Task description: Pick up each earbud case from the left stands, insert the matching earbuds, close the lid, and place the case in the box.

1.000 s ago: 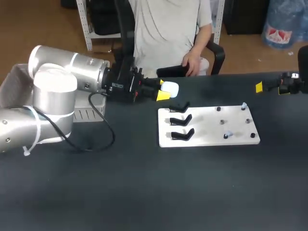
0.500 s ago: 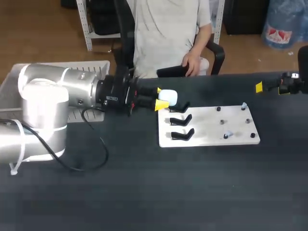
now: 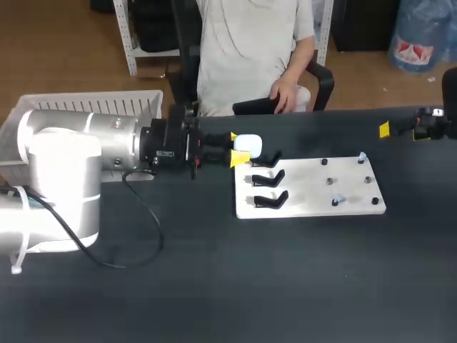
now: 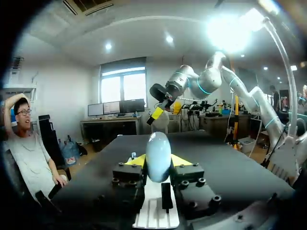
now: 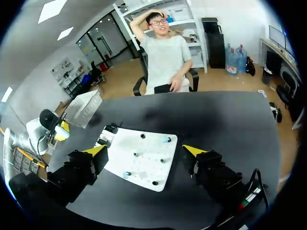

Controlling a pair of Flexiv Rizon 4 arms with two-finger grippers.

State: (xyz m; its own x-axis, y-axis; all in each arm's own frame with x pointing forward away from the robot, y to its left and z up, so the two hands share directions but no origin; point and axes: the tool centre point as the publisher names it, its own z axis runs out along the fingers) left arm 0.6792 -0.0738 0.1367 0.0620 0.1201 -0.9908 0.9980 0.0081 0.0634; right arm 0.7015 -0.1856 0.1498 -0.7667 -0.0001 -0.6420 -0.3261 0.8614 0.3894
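My left gripper [image 3: 240, 148] hovers just beyond the white board's [image 3: 314, 207] back left corner, shut on a white, closed earbud case [image 3: 249, 144]. In the left wrist view the case [image 4: 158, 154] stands upright between the yellow tips. Three black stands [image 3: 269, 179] line the board's left side, all bare. Small pale earbuds [image 3: 338, 199] sit by pegs on its right side. My right gripper [image 3: 389, 129] hangs open over the table's far right edge. The right wrist view looks down on the board [image 5: 144, 163] between the wide-apart yellow fingertips [image 5: 96, 150].
A white slatted basket [image 3: 100, 105] stands at the table's back left, behind my left arm; it is also in the right wrist view [image 5: 82, 108]. The dark tabletop [image 3: 250, 279] stretches in front of the board.
My left arm has swung a little, bringing the case slightly nearer beside the top stand. More of the basket now shows. The right arm has kept still.
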